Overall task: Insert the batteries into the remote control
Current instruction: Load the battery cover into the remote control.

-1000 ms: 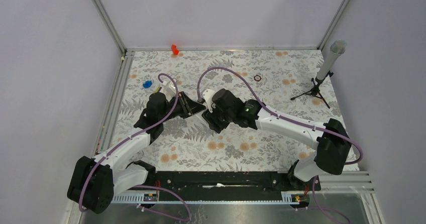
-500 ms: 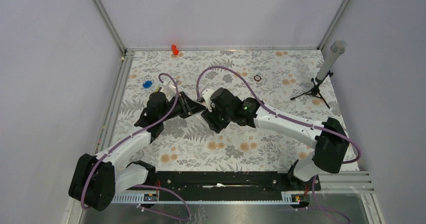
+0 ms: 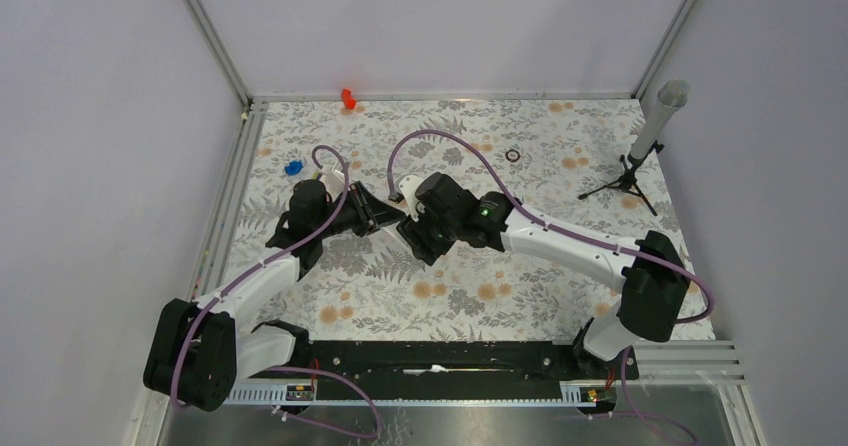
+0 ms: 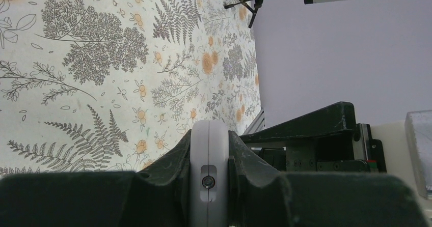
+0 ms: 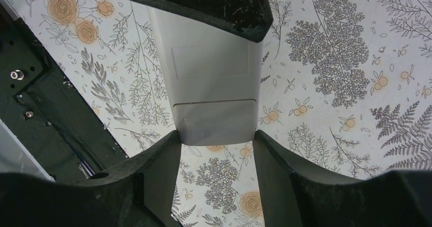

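The white remote control (image 4: 209, 158) stands edge-on between my left gripper's (image 4: 209, 140) black fingers, which are shut on it. In the right wrist view its plain white back (image 5: 213, 79) with the cover seam faces the camera. Its near end sits between the tips of my right gripper (image 5: 216, 141), and both fingertips (image 5: 163, 155) touch its sides. In the top view the two grippers meet at mid-table, left (image 3: 383, 216) and right (image 3: 407, 230), and hide most of the remote. No batteries show in any view.
A bright red plastic piece (image 3: 347, 97) lies at the back edge. A small blue item (image 3: 292, 167) lies at back left and a dark ring (image 3: 513, 154) at back right. A small tripod with a grey tube (image 3: 640, 156) stands at far right.
Both grippers have shifted slightly left together. The right wrist has moved closer to the left gripper. The remote stays held between them.
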Controlling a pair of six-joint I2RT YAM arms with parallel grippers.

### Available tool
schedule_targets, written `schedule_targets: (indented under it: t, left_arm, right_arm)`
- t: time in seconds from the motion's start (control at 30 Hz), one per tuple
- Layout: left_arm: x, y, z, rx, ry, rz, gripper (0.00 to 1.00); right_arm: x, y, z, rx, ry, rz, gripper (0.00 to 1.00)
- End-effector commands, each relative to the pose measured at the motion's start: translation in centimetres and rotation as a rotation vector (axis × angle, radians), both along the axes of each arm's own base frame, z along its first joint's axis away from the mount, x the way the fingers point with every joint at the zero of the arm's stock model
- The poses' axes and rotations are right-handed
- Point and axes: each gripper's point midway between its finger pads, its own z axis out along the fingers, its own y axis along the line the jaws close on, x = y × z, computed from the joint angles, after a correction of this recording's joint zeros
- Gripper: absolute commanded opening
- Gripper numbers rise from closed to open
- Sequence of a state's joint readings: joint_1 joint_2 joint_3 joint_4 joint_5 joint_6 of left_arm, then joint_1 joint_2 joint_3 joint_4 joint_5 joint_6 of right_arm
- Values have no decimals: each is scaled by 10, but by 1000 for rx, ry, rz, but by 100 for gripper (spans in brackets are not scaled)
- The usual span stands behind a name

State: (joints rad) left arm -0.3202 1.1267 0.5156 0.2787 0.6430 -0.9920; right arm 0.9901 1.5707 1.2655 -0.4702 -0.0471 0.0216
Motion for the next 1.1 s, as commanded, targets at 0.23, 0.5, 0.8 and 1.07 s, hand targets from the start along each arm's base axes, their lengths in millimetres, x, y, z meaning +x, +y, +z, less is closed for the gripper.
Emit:
schedule_targets:
  t: [0.23,0.5,0.8,1.07]
  left_arm:
    - [-12,-15,37,-104,-28,-118,0]
    - [-9,-13,29,-82,-17,-103,0]
    - [-4,-9,28,-74,-15,-77,0]
    - [-1,-6,31,-79,-20,-60,0]
  right_arm:
    - [16,9,6,-3,-38,-26,64]
    - [16,8,8,-2,-38,-31,74]
    - [1,15,27,99,-18,22,87]
    - [0,13,44,156,-32,-4,92]
